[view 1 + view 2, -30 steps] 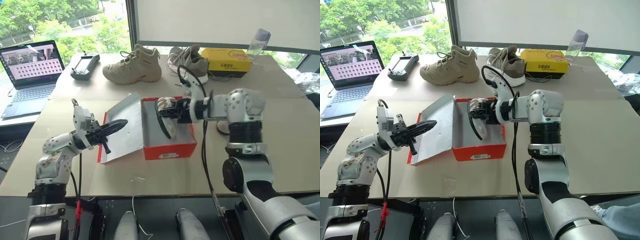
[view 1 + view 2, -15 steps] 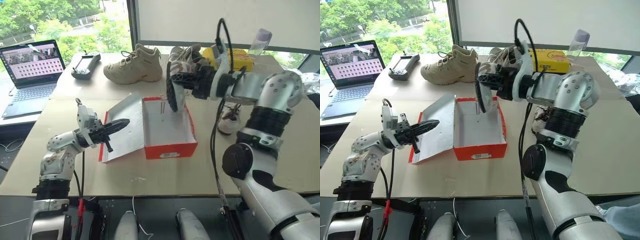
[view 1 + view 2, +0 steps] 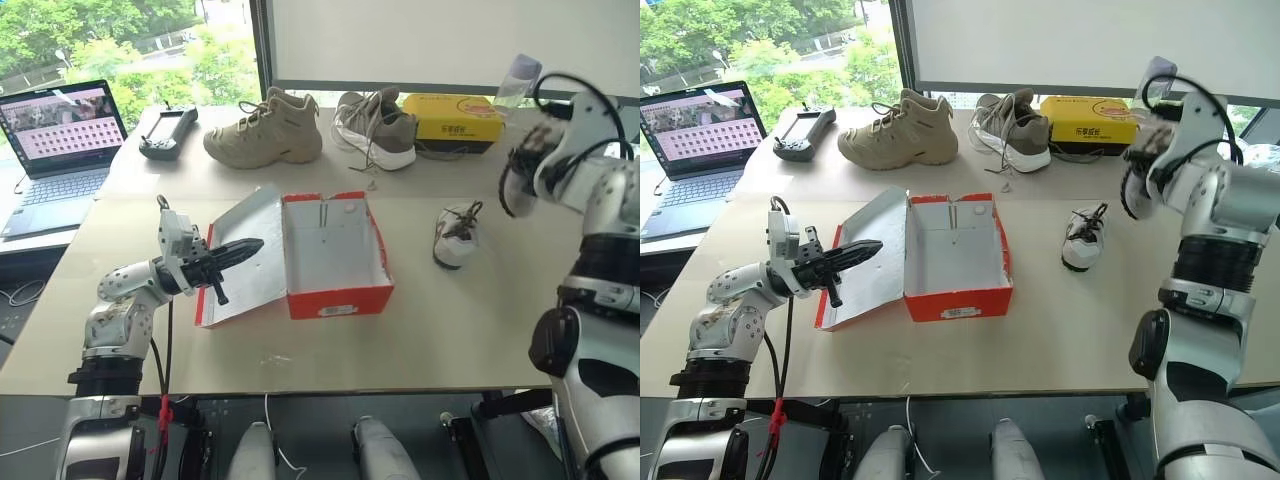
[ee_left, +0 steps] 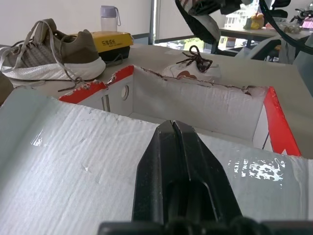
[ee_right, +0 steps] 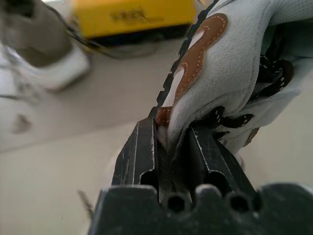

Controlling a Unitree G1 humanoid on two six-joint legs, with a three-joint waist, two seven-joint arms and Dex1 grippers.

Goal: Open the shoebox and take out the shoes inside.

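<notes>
The red shoebox (image 3: 338,258) sat open near the front of the cardboard-topped table (image 3: 300,340), its hinged lid (image 3: 243,255) folded out flat to the robot's left and its whitish interior bare. The left gripper (image 3: 252,245) hovered over that lid with its black fingers pressed together and holding nothing, pointing toward the box. One small white shoe (image 3: 457,236) with dark laces lay on the table well to the right of the box. The right gripper (image 5: 171,142) was raised above the table's right side, beyond that shoe, clamped on the second small white shoe (image 5: 230,63) (its upper pinched between the two fingers, brown patch and dark laces showing). Along the table's far edge stood a beige high-top sneaker (image 3: 266,130), a grey-and-white sneaker (image 3: 378,125) and a yellow box (image 3: 452,122), with a handheld controller (image 3: 168,132) and an open laptop (image 3: 57,150) at the far left.
</notes>
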